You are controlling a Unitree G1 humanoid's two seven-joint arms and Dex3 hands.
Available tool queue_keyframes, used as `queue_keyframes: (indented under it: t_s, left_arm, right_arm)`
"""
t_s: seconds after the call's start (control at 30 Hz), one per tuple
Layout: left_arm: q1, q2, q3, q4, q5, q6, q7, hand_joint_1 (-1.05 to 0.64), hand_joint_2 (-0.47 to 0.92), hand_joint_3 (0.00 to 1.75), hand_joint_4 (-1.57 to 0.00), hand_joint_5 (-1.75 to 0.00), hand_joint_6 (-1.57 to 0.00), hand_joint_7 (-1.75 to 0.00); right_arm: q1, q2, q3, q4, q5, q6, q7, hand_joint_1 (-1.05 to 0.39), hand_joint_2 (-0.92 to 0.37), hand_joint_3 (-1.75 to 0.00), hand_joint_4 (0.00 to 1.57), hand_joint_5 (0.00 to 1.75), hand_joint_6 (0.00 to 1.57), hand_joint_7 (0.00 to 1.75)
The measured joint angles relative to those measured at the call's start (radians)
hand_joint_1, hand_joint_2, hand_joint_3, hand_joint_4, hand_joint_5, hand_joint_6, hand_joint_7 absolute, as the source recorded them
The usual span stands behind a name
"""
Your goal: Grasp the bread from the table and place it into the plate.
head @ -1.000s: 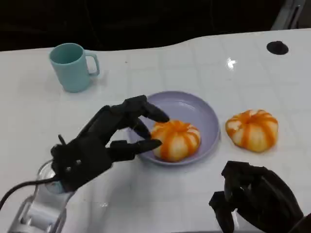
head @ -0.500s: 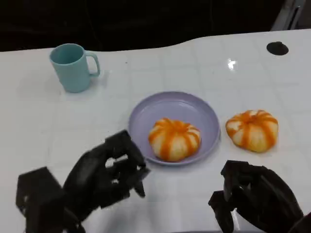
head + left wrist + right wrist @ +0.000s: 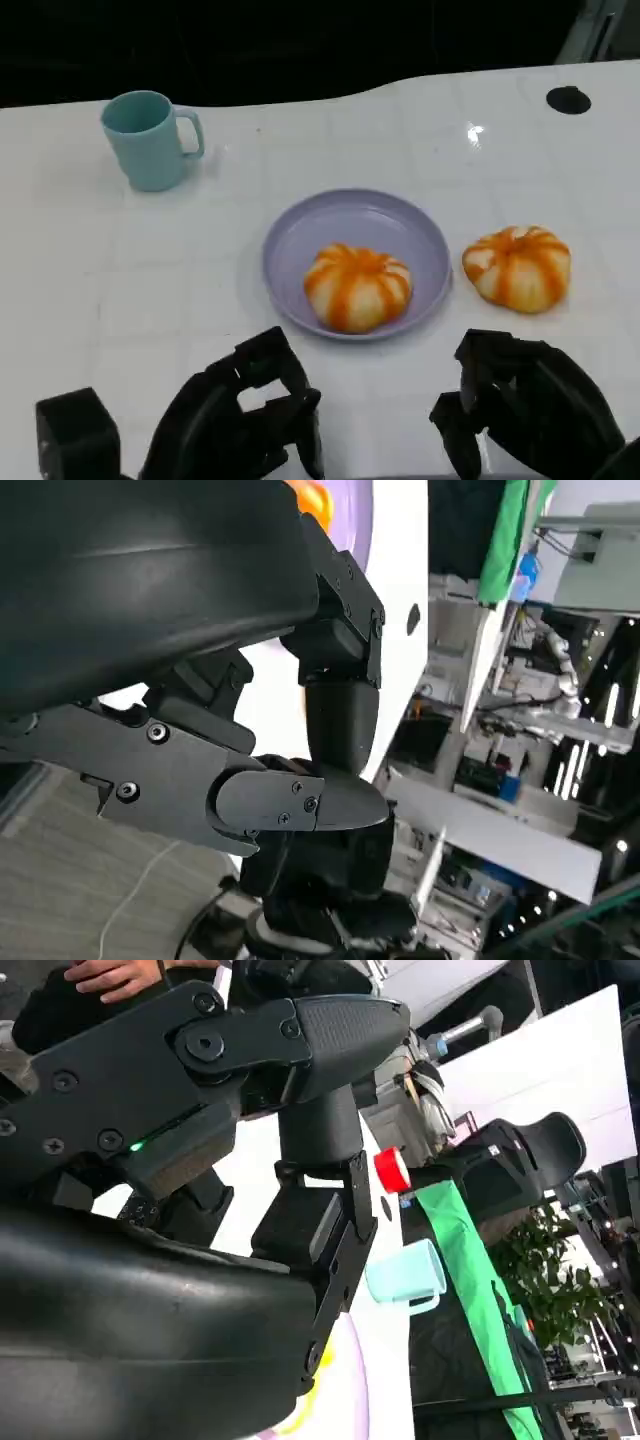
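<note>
Two hands near the plate (image 3: 285, 235), left hand (image 3: 245, 420) fingers curled on nothing, right hand (image 3: 525, 410) seemingly curled, empty, one bread (image 3: 358, 286) on plate.

We see one orange-striped round bread (image 3: 357, 286) in the lilac round plate (image 3: 400, 222), another striped bread (image 3: 517, 266) just right, the teal ceramic mug (image 3: 148, 138) far left.

White table (image 3: 500, 120) with teal mug (image 3: 148, 138), lilac plate (image 3: 380, 222), loose bread (image 3: 517, 266).
</note>
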Motion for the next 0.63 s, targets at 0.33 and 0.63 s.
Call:
queue_keyframes:
  t_s: [0.33,0.63]
  left_arm:
    - [-0.001,-0.015,0.037,0.038,-0.049,0.011,-0.048,-0.62,0.92,0.36,-0.92,-1.75,-0.67,-1.75]
    - [-0.016,-0.019,0.073,0.074,-0.058,0.013,-0.078,-0.63,0.92,0.32,-0.95,-1.75,-0.70,-1.75]
  right_arm:
    - [-0.003,0.000,-0.001,0.008,0.000,-0.007,0.009,-0.94,-0.73,-0.39,1.25,1.52,1.08,1.40]
    - [-0.009,0.016,-0.002,0.041,-0.002,-0.042,0.006,-0.94,-0.74,-0.41,1.25,1.55,1.08,1.47]
